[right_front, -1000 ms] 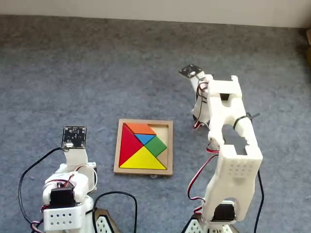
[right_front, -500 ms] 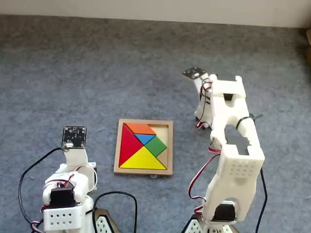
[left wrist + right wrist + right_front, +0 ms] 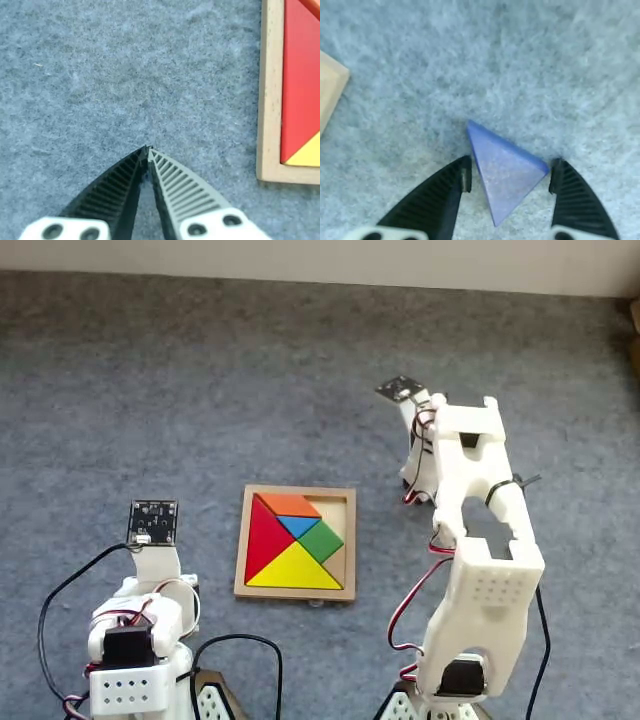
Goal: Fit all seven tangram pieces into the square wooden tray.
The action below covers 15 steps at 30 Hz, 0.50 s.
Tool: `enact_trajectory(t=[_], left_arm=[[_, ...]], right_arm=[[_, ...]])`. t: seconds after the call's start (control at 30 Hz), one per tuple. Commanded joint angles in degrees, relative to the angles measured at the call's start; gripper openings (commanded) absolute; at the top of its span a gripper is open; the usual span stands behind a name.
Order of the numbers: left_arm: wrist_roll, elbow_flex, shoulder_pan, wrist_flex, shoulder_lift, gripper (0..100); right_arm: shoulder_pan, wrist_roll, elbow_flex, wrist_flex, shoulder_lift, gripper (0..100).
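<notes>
Has the right tool [image 3: 510, 172] spread wide and low over the grey tabletop [image 3: 545, 60], one finger on each side of the blue triangle [image 3: 504, 182], gripping nothing yet. Leaves that piece flat on the tabletop, apart from the square wooden tray [image 3: 296, 592], off its right-hand side in the high view and hidden there beneath the right arm [image 3: 480, 540]. Rests the left tool [image 3: 147, 150] closed tip to tip, empty, just above the tabletop beside the tray's outer rim.

Counts five pieces seated: red triangle [image 3: 262, 540], yellow triangle [image 3: 293, 568], orange piece [image 3: 290, 504], small blue piece [image 3: 298, 526], green square [image 3: 321, 540]. Notes bare wood along the tray's right side.

Judges the grasp itself the weak point. Meets a slanted edge on one side and something close to a corner on the other, not two parallel faces, so risks squirting the triangle sideways or spinning it on closing. Adds a second hazard: a thin piece lying on fuzzy fabric, easy to ride over if the tips close too high, easy to snag if too low.

Expects trouble at the tray as well. Needs the triangle turned to match the remaining gap; otherwise likely catches on the rim or on the green square, props up tilted, and may shove seated pieces out of line.
</notes>
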Motion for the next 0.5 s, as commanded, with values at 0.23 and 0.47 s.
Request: enact_trajectory(t=[0.23,0.47], left_arm=[[-0.4,1.1,0.0,0.4,-1.8,1],[-0.4,1.1,0.0,0.4,-1.8,1]], right_arm=[[-1.9,0.8,0.1,-0.9,-1.5,9.4],[-2.1,0.7,-0.1,1.9,-2.6,8.4]])
